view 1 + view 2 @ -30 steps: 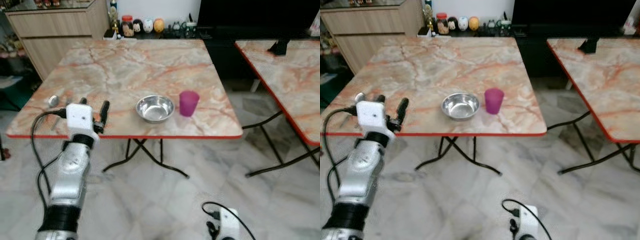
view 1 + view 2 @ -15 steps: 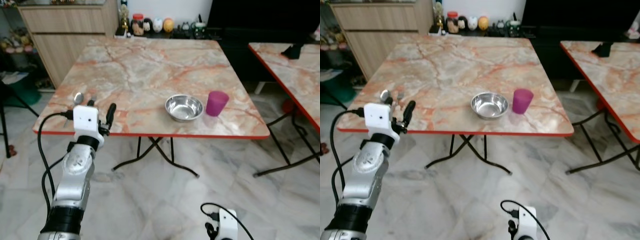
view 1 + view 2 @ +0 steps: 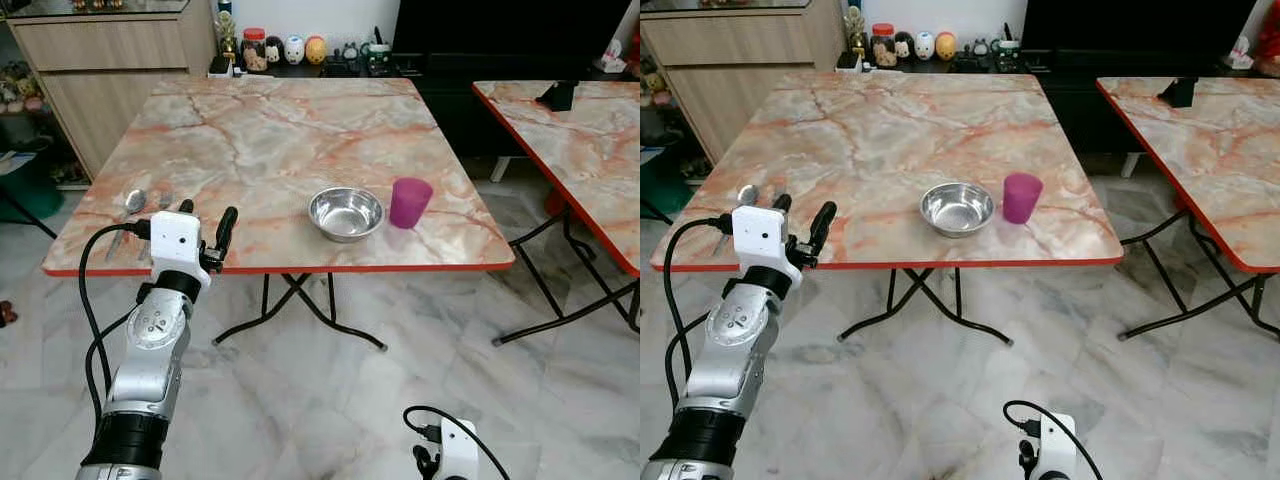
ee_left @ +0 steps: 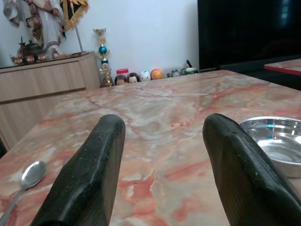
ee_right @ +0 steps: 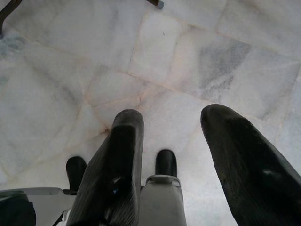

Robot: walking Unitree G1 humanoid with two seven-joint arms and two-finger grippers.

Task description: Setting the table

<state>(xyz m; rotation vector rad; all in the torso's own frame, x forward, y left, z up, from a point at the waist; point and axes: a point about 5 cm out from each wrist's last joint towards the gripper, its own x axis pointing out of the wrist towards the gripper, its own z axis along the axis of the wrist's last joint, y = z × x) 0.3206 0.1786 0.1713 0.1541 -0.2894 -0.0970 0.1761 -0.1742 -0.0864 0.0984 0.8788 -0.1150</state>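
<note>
Marble-patterned in pink and orange with a red edge, the table point(image 3: 270, 130) carries a steel bowl point(image 3: 345, 213) near its front edge, with a purple cup point(image 3: 410, 202) just beside it on the robot's right, apart from it. At the table's front left corner lies a spoon point(image 3: 130, 205), bowl end away from the robot; something slender lies alongside it, too small to tell.

The left end effector point(image 3: 205, 225) is raised at the front edge of the table, between the spoon and the steel bowl, its two black fingers point(image 4: 89, 174) spread apart and empty. The right end effector point(image 5: 174, 155) hangs low over the pale marble floor point(image 5: 70, 70), fingers also parted, holding nothing.

Behind the table, small jars and round figurines point(image 3: 290, 48) stand in a row by a wooden cabinet point(image 3: 100, 50); no writing on them can be read. A second table point(image 3: 580, 150) stands on the right.
</note>
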